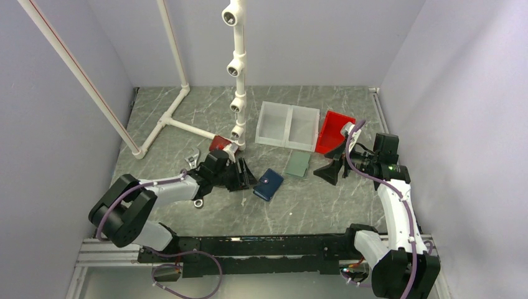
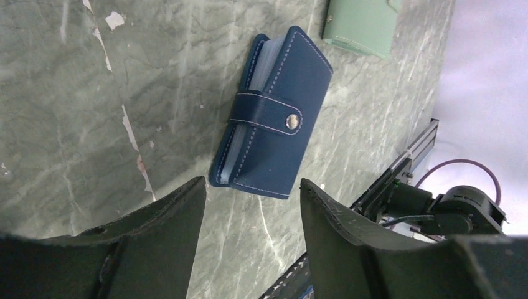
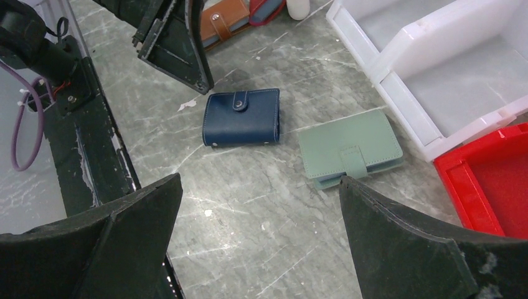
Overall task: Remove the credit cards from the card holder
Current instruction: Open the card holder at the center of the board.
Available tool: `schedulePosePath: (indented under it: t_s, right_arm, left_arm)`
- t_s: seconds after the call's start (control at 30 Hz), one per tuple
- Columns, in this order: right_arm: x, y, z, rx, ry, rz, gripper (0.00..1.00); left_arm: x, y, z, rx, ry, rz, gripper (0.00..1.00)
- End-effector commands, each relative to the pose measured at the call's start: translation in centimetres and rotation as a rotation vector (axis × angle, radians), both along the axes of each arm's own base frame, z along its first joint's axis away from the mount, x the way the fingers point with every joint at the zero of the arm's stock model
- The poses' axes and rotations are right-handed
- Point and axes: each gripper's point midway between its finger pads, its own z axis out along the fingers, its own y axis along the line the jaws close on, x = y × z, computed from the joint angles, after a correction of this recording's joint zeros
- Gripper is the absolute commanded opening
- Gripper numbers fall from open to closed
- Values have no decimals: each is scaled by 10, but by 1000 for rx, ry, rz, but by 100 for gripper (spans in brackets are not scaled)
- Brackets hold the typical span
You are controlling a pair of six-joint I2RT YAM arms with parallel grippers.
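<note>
Card holder (image 1: pixel 268 184) flat, snapped closed; long axis near-left to far-right.

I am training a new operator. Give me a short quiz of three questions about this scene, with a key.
1. True or false: the strap of the navy card holder is snapped shut.
2. Which thing lies closest to the card holder? A) the grey-green wallet B) the red bin C) the white bin
3. Fill in: the left gripper and the right gripper are both ____, holding nothing.
Key: 1 true; 2 A; 3 open.
</note>
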Motion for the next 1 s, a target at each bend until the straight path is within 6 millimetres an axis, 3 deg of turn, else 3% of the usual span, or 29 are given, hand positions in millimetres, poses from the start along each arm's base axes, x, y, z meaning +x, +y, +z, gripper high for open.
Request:
schedulePosePath:
  t_s: [0.0,0.2,0.37,0.6,0.97]
  right_arm:
    - [3,2,13,-12,-70,25,100]
    - [2,4,12,-16,-63,37,100]
    - [-2,8,8,-9,-23,72,100]
    - [-2,10,11,-19,-44,72,100]
    - [-5,10,18,-21,-106,66,100]
  left_arm:
    - [11,-8,5,4,-41,-17,61]
    - [11,-16,3,-13,-30,-49,53]
    - [7,-21,16,-34,-36,-72,52]
    - [11,-9,28,15,-91,-34,63]
    - [6,-15,50,-40,-132,-38,80]
